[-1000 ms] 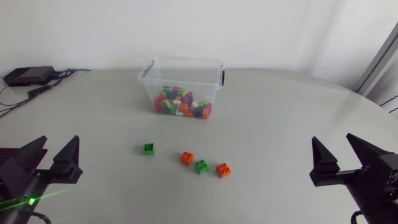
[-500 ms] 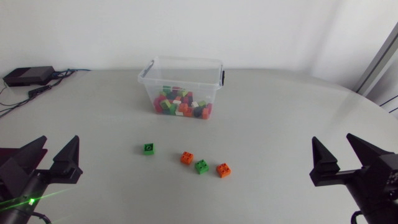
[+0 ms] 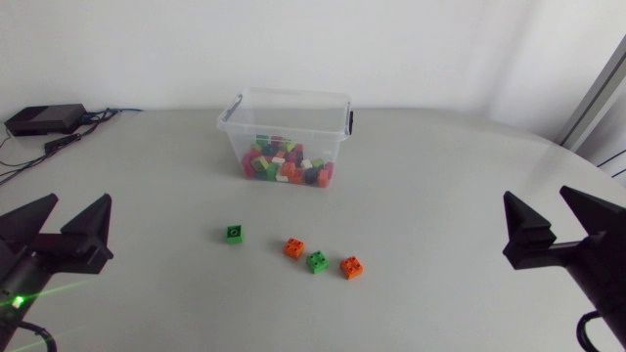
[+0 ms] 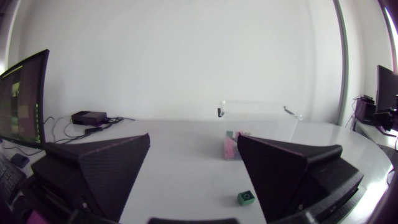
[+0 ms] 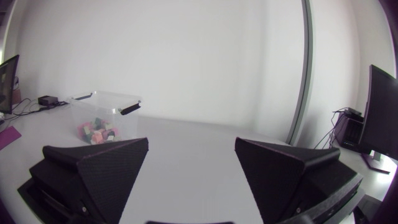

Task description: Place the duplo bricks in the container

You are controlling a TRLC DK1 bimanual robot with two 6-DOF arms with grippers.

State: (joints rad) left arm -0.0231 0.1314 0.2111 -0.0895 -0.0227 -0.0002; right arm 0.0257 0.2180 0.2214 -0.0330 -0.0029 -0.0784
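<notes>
Clear plastic container stands at the far middle of the table, lid off, with a black latch on its right end. Inside it is a heap of duplo bricks covering the floor: mixed pink, red, green, orange, white and dark purple. Fill is low, well under the rim.

Four loose bricks lie on the table nearer than the container, well apart from it. Each is small and square with studs up, except the leftmost green one, which lies hollow side up.
- green brick: alone, leftmost.
- orange brick, second green brick, second orange brick: a close-set row slanting nearer toward the right.

Left gripper: fingers spread wide, nothing between them, at the near left of the table. Right gripper: likewise spread and holding nothing, near right. Both are well apart from all the bricks.

Black box with cables sits at the far left corner.
</notes>
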